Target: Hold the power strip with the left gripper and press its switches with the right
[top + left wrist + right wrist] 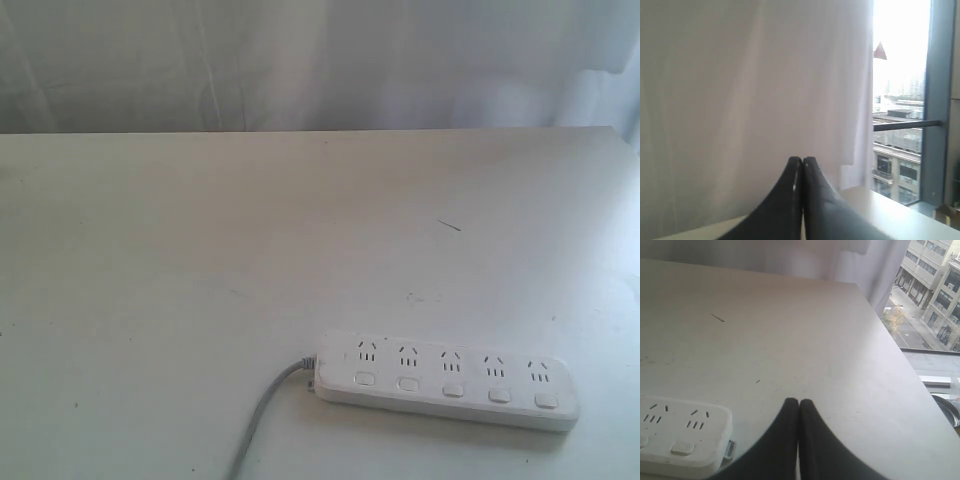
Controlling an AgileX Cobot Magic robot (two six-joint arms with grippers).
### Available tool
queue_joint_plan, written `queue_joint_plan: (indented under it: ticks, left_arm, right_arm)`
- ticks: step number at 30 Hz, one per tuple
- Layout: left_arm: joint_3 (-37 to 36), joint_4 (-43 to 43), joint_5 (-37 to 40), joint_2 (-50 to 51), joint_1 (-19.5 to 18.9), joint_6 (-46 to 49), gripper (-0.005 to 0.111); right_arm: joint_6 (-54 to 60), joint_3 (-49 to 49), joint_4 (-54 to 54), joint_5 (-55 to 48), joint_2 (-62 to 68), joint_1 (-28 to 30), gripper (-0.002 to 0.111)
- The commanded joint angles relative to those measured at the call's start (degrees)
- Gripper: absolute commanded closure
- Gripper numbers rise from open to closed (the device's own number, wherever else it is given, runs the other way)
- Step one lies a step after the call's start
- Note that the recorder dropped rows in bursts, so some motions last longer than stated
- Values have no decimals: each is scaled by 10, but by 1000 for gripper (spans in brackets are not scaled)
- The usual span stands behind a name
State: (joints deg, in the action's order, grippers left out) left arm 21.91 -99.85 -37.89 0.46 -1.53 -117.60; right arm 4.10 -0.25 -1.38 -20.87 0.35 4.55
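The white power strip (447, 380) lies flat near the front of the table, right of centre, its grey cord (262, 415) trailing off its left end toward the front edge. Its switches (453, 389) form a row of small white buttons along the near side. Neither arm shows in the exterior view. The left gripper (802, 161) is shut and empty, held up facing a white curtain, far from the strip. The right gripper (799, 403) is shut and empty, hovering above the table just past the strip's end (682, 440), where two switches show.
The white table (250, 250) carries a small dark mark (450, 226) in its middle. A white curtain (300, 60) hangs behind it. The table's right edge (890, 335) borders a window; a metal bowl rim (947, 410) sits below it.
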Motion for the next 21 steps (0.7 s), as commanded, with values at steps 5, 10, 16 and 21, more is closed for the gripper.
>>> queue_joint_plan:
  ticks: [5, 10, 16, 21]
  left_arm:
    - [-34, 95, -47, -5, -1, 205, 107]
    - [-65, 156, -32, -5, -1, 247, 107]
    - [-65, 46, 64, -5, -1, -24, 107]
    - [-65, 84, 34, -5, -1, -36, 107]
  right_arm:
    - [0, 3, 1, 5, -4, 1, 108]
    - [0, 3, 1, 5, -4, 1, 108]
    - [0, 3, 1, 5, -4, 1, 108]
    - [0, 3, 1, 5, -4, 1, 108]
